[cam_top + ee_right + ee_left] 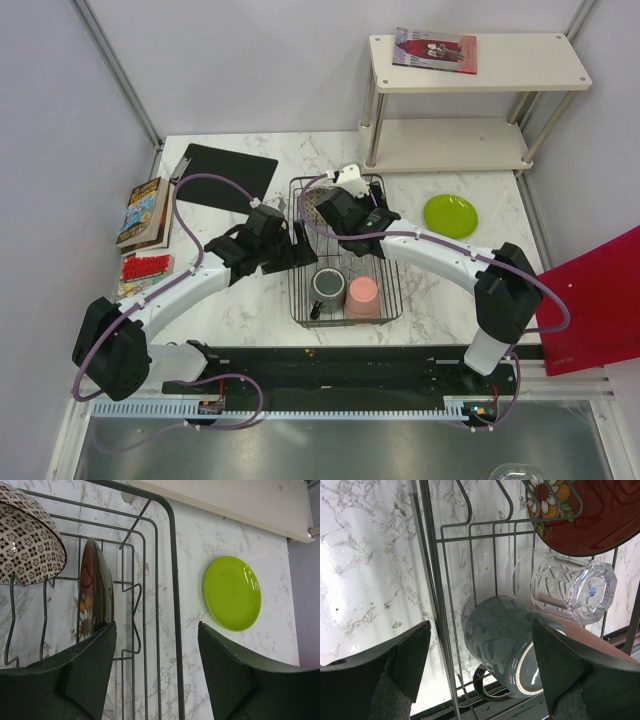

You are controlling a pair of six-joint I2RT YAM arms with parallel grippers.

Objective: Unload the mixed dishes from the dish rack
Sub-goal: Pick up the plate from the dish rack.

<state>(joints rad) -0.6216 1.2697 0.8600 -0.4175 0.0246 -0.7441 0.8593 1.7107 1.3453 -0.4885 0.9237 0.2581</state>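
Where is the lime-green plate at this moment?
In the top view the lime-green plate lies flat on the marble table, outside the dish rack on its right side, just before the white shelf.

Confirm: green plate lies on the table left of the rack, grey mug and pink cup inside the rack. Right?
Wrong side. The lime-green plate lies on the table right of the dish rack, not left; the top external view shows it. The grey mug and pink cup are inside the rack, as stated.

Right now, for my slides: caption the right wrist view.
Right gripper open over dish rack rim; red plate upright inside, lime-green plate outside.
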